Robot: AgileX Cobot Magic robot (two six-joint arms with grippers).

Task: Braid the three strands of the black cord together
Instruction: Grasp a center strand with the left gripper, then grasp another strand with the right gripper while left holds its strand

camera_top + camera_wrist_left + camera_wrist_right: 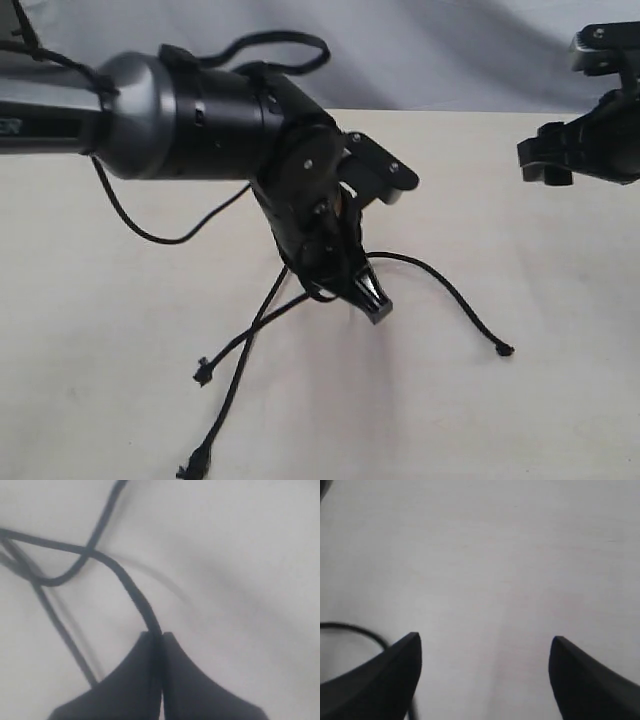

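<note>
My left gripper [372, 303] points down at the table, shut on one black strand [131, 590]. That strand rises out of the closed jaws and bends away across another strand [102, 522]. In the exterior view one strand trails right to its knotted end [504, 350]. Two more run toward the front left, ending at a knotted tip [203, 373] and a frayed tip [191, 467]. The joining knot is hidden behind the left arm. My right gripper [548, 165] hovers at the far right, and its wrist view shows this gripper [485, 641] open with nothing between its fingers.
The pale table [520, 420] carries only the cord. The big left arm [190, 120], with its looping cables, fills the upper left of the exterior view. A thin dark line [350, 627] that I cannot identify lies beside one right finger.
</note>
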